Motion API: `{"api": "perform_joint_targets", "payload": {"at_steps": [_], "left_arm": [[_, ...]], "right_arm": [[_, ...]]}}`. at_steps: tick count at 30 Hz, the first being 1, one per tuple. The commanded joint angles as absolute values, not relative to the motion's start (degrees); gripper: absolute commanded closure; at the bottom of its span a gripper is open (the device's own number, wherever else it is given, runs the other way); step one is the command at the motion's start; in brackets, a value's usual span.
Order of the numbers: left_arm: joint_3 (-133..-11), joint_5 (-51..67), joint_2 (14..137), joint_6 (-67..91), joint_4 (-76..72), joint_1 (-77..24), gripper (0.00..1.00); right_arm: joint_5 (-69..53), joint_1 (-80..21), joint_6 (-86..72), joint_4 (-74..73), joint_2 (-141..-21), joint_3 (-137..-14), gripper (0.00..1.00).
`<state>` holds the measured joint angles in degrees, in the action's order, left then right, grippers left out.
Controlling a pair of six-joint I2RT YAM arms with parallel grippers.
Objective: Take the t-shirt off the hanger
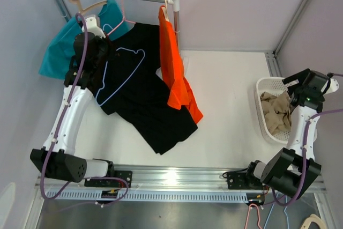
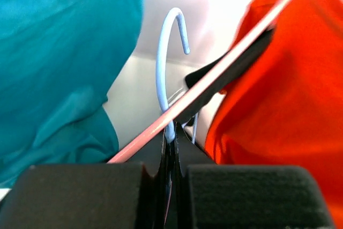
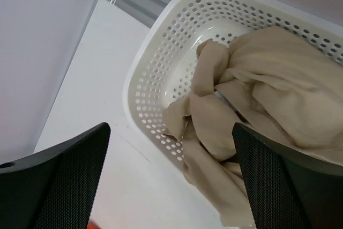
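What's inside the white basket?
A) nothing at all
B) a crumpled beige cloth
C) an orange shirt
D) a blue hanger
B: a crumpled beige cloth lies piled in the white basket, with part of it hanging over the rim.

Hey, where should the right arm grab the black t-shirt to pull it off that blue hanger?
Don't grab the black t-shirt: it hangs on the pink hanger, and the blue hanger is already empty. The t-shirt's lower hem lies on the table near the orange shirt, opposite the hook of the blue hanger that the left gripper clamps.
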<state>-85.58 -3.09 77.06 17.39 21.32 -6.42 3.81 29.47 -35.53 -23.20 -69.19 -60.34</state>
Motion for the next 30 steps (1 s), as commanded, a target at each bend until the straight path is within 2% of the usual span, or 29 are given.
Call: {"api": "perform_joint_targets", "payload": {"at_steps": [1, 6, 12, 22, 30], "left_arm": [[-85.9, -7.1, 69.2, 10.8, 13.6, -10.5, 0.99], [-93.9, -8.0, 72.3, 13.1, 24.9, -11.6, 0.99], [-91.6, -12.7, 74.3, 13.9, 24.7, -11.0, 0.99], [-99.5, -0.4, 88.8, 21.1, 28.6, -4.8, 0.99], [-97.7, 7.2, 89.4, 26.5, 29.3, -3.3, 0.99]], "right_arm": [[4.8, 26.9, -35.1, -20.7, -67.5, -62.8, 0.00], [3.7, 25.4, -34.7, -20.6, -67.8, -63.5, 0.01], [2.7, 25.0, -34.1, -20.3, -67.2, -63.5, 0.00], [2.5, 24.5, -33.3, -20.2, -64.3, -62.1, 0.01], [2.7, 23.6, -33.0, -20.0, -63.4, -61.3, 0.01]]}}
